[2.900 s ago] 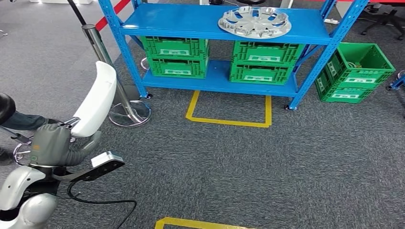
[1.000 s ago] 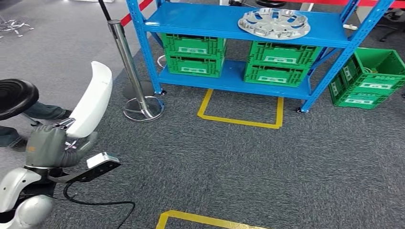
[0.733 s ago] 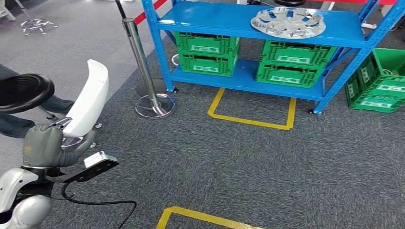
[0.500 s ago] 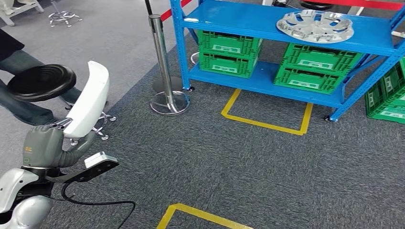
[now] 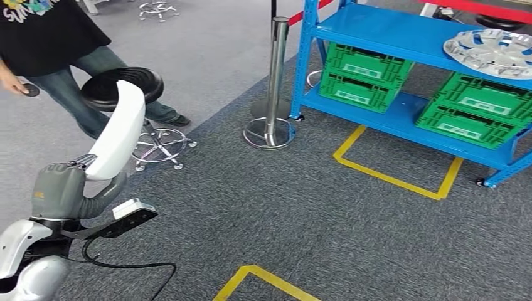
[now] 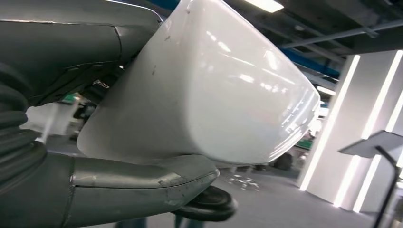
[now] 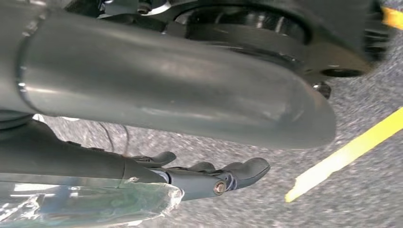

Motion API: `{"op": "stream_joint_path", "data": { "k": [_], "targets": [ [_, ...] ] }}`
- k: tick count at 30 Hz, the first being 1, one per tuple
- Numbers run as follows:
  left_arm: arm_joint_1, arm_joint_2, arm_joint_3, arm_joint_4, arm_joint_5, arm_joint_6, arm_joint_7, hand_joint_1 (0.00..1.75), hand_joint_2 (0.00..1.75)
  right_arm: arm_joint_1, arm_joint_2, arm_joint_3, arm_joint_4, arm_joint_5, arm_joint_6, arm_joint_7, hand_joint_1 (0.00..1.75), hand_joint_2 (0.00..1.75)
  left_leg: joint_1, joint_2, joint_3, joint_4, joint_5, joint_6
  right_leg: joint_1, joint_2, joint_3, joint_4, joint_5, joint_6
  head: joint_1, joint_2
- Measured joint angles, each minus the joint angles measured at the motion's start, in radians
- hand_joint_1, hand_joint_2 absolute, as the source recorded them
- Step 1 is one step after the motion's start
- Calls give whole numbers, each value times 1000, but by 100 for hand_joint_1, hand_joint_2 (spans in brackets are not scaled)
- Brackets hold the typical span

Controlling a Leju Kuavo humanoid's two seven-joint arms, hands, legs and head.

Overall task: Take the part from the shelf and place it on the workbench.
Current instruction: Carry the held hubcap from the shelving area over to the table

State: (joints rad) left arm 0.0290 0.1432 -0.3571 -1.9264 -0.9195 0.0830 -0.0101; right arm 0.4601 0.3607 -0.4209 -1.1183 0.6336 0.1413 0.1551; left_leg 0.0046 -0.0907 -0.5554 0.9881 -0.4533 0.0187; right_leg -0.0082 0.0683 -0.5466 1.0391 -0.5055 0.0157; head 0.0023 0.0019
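My left hand holds the white part, its long side pointing up and away. My right hand hangs over the carpet with fingers loose, holding nothing. I see no tabletop.

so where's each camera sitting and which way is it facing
Head view: high on the body, looking down at carpet, the blue shelf and a stool; left hand holding the white part.
Left wrist view: behind the left hand, facing the white part, which both views share.
Right wrist view: by the right hand, facing carpet.
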Motion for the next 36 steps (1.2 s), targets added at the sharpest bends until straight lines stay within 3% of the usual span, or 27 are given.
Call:
{"op": "stream_joint_path", "data": {
  "k": [2,4,6,8,10,11,12,13,15,17,19,21,23,24,25,26,27,28,30,31,32,33,36],
  "targets": [
    [-1,-1,0,0,0,0,0,175,175,1,0,1,-1,0,0,1,0,0,4,-24,-12,4,5,-13,-2,31,20,-42,3,-3,-1,0],
    [3,-1,0,-1,-1,0,1,175,175,1,0,1,-2,1,0,2,0,0,9,-43,-21,4,10,-27,-3,9,24,-49,6,-8,0,0],
    [3,0,1,-2,-1,0,1,175,175,1,0,2,-4,4,-1,1,0,0,6,-9,-39,37,-14,-36,-7,-20,30,-59,10,-17,-7,0],
    [-1,1,2,-3,-1,0,1,175,175,2,0,3,-5,7,0,1,0,0,4,52,-90,145,-74,-45,-6,-53,33,-64,11,-24,-17,0],
    [0,1,1,-3,-1,0,1,175,175,5,0,3,-6,8,0,2,0,0,8,77,-145,262,-118,-52,-3,-86,33,-63,8,-27,-19,0],
    [2,1,1,-3,-1,-1,1,175,175,5,0,3,-6,8,0,2,0,0,9,83,-152,279,-115,-54,-2,-102,33,-62,7,-27,-19,0],
    [3,2,2,-3,-1,-1,1,175,175,5,0,4,-6,8,-1,2,0,0,9,87,-139,257,-94,-54,-1,-117,34,-62,5,-27,-19,0],
    [4,2,2,-3,-1,-1,1,175,175,5,0,5,-6,9,-1,4,0,0,9,95,-107,201,-61,-52,0,-130,36,-62,4,-25,-19,0],
    [5,3,5,-3,-1,0,1,175,175,4,0,9,-6,9,-1,7,0,0,2,138,-32,68,-13,-42,4,-151,41,-60,-2,-18,-19,0],
    [6,3,9,-3,0,0,1,175,175,4,0,13,-6,9,0,10,0,0,-6,164,-2,7,-6,-28,11,-171,45,-59,-7,-9,-20,0],
    [12,4,14,-3,1,0,1,175,175,2,0,17,-5,9,0,12,0,0,-7,145,-5,1,-4,-15,12,-190,48,-61,-10,1,-20,0],
    [15,4,18,-4,2,0,1,175,175,-3,0,20,-5,8,0,12,0,0,-3,123,-5,-5,2,-3,9,-161,38,-35,-34,11,-17,0],
    [14,3,19,-4,4,-1,1,175,175,-5,0,20,-3,8,1,12,0,0,0,101,-6,-7,6,6,6,-101,-12,75,-96,16,-11,0],
    [14,2,19,-4,4,-2,1,175,175,-5,0,20,-1,8,1,12,0,0,-1,89,-8,-7,6,8,5,-83,-48,149,-128,17,-9,0],
    [15,2,19,-4,4,-2,1,175,175,-4,0,20,0,8,1,12,0,0,-1,76,-9,-7,7,10,5,-74,-80,210,-147,17,-8,0],
    [16,2,19,-4,4,-2,1,175,175,-4,0,19,1,8,1,12,0,0,-2,63,-9,-6,7,10,5,-71,-99,239,-147,17,-7,0],
    [17,2,19,-4,5,-3,1,175,175,-5,-1,19,2,8,1,12,0,0,-2,49,-8,-5,7,10,5,-68,-99,226,-124,16,-7,0],
    [18,2,19,-4,5,-3,1,175,175,-5,-1,19,3,8,1,12,0,0,-2,34,-6,-5,7,10,5,-62,-80,176,-86,13,-7,0],
    [17,1,20,-4,7,-3,1,175,175,-5,-1,19,3,8,1,12,0,0,-3,7,-6,-2,6,6,0,-11,-23,35,-12,6,-7,0],
    [17,1,20,-4,7,-3,0,175,175,-5,-1,19,4,8,2,12,0,0,-3,-5,-9,-1,6,2,-3,15,-1,-15,6,4,-8,0],
    [16,1,20,-4,7,-3,0,175,175,-5,-1,19,5,8,2,12,0,0,-1,-18,-14,1,8,-4,-4,35,12,-42,10,2,-8,0],
    [16,1,21,-4,7,-3,0,175,175,-5,-1,19,6,8,2,13,0,0,0,-28,-19,2,10,-10,-5,39,16,-47,7,1,-9,0],
    [17,1,21,-5,7,-3,0,175,175,-5,-1,19,6,8,2,13,0,0,4,-41,-25,1,14,-18,-2,30,19,-47,5,0,-9,0]
  ]
}}
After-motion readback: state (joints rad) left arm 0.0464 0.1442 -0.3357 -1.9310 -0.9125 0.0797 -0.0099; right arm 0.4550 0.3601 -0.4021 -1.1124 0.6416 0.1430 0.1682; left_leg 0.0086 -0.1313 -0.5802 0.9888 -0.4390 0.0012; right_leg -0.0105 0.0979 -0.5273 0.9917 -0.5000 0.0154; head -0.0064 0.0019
